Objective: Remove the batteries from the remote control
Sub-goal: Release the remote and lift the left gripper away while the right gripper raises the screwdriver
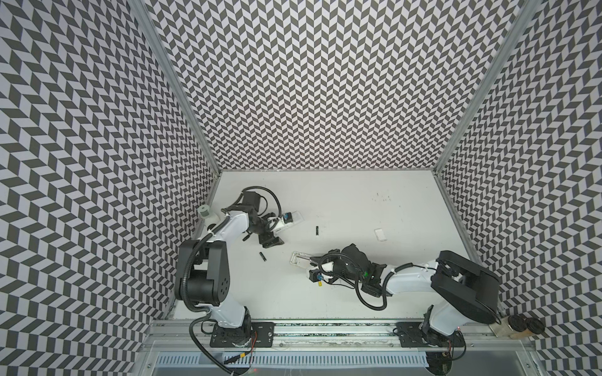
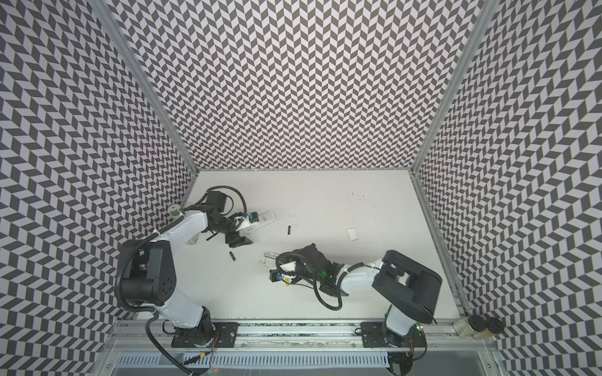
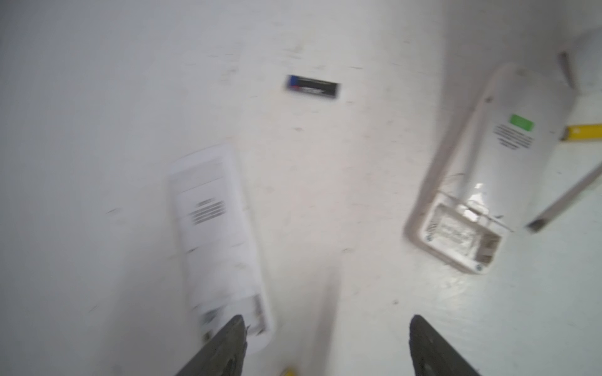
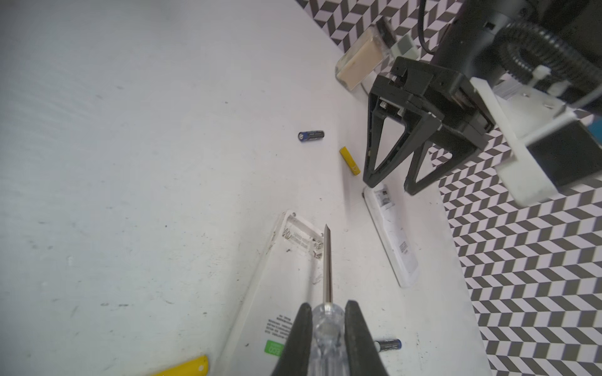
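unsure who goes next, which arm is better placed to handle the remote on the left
Left, probably. The left gripper is open and empty right at the end of that remote, while the right gripper is shut on the screwdriver over the other remote.

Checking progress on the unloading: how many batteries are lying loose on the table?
4, all on the table: left black battery, far black battery, front yellow battery, second yellow battery by the left gripper. Others may be hidden.

One black battery (image 2: 289, 230) lies on the table (image 2: 365, 280); a second battery (image 2: 233, 256) lies near a remote (image 2: 267, 258).
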Robot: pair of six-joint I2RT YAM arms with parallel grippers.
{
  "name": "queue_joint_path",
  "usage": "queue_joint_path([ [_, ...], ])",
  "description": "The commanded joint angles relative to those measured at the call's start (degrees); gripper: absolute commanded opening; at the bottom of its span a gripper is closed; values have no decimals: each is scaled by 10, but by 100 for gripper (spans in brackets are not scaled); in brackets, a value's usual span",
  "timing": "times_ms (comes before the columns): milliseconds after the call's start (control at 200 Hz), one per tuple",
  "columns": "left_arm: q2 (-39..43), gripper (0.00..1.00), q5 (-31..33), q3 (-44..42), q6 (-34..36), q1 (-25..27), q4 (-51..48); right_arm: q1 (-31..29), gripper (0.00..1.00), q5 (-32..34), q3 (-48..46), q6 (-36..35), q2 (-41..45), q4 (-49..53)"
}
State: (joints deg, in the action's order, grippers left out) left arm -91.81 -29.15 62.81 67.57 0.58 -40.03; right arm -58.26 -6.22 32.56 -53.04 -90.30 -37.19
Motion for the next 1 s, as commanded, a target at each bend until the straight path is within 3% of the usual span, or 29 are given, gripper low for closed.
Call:
queue_joint_path([
  [0, 19, 80, 28, 0, -120, -43, 35, 8, 0, 19, -25, 44, 49, 3],
  [90, 5, 80, 47, 0, -198, -80, 102, 22, 0, 19, -50, 64, 87, 4],
  [180, -38, 77, 49, 36, -227, -98, 86, 36, 0, 21, -63, 74, 117, 25],
  [506, -147, 77, 94, 87, -217, -116, 54, 61, 0, 46, -110, 88, 214, 67],
  [856, -192, 67, 198, 94, -234, -115, 23, 65, 0, 64, -109, 87, 224, 74],
  [996, -188, 66, 208, 86, -236, -117, 17, 68, 0, 68, -110, 86, 225, 73],
])
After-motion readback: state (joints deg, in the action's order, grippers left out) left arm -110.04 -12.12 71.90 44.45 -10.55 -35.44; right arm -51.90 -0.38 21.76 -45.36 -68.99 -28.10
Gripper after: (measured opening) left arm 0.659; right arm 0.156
